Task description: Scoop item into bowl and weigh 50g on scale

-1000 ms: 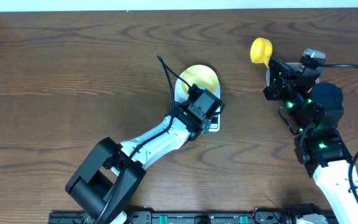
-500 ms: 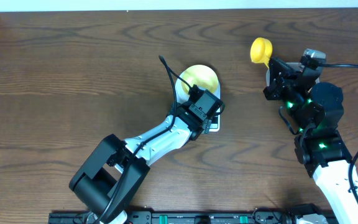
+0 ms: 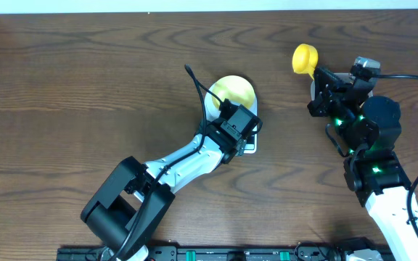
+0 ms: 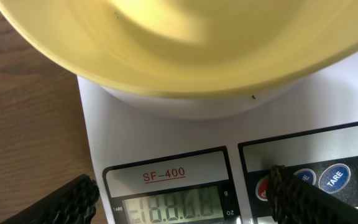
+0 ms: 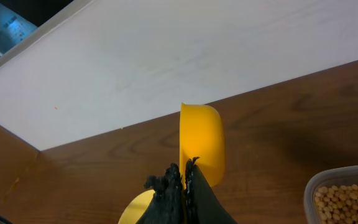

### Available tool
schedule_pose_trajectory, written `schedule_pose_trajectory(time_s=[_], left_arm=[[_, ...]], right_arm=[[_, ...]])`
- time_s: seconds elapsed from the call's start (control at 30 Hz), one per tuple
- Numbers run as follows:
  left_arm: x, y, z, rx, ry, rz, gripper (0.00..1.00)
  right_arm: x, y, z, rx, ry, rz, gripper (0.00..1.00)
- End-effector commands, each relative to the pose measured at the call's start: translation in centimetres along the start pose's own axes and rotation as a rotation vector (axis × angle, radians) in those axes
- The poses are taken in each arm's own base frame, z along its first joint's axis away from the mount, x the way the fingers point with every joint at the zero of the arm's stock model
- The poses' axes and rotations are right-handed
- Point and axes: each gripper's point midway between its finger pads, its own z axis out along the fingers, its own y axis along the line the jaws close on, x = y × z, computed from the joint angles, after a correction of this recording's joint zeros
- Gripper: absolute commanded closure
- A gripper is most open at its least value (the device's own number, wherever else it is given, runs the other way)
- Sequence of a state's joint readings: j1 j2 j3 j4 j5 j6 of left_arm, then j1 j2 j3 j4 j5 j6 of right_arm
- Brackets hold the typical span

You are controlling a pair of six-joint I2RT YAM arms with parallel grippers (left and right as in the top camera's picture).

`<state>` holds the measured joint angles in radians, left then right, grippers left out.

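The beans (image 5: 345, 198) lie in one clear tub (image 5: 340, 177) at the right; none show in the single bowl (image 3: 232, 90), which sits on the one scale (image 4: 166, 130). The left gripper (image 4: 183, 186) is spread wide over the display, one finger (image 4: 297, 196) seemingly on a button, switching on or zeroing. The right gripper (image 5: 184, 177), clamped on the one scoop (image 5: 202, 140), must next dip into the tub.

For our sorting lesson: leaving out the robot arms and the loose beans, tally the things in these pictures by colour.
Yellow: 2 (bowl, scoop)
White: 1 (scale)
Clear: 1 (tub)
Total: 4
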<state>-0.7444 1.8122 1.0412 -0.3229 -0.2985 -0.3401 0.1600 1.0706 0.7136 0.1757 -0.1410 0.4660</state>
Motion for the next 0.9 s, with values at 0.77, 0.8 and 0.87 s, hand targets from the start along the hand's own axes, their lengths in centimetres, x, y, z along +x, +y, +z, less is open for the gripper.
schedule_pose_trajectory(time_s=[0.77, 0.8, 0.87], left_arm=[[1.49, 0.70, 1.21, -0.052, 0.040, 0.021, 0.12], [1.50, 0.70, 1.23, -0.052, 0.040, 0.021, 0.12], [1.63, 0.70, 1.37, -0.054, 0.045, 0.023, 0.12]], right_arm=[[-1.51, 0.18, -0.28, 0.004, -0.034, -0.006, 0.99], [-1.51, 0.18, -0.28, 0.004, -0.034, -0.006, 0.99], [-1.51, 0.19, -0.28, 0.003, -0.034, -0.006, 0.99]])
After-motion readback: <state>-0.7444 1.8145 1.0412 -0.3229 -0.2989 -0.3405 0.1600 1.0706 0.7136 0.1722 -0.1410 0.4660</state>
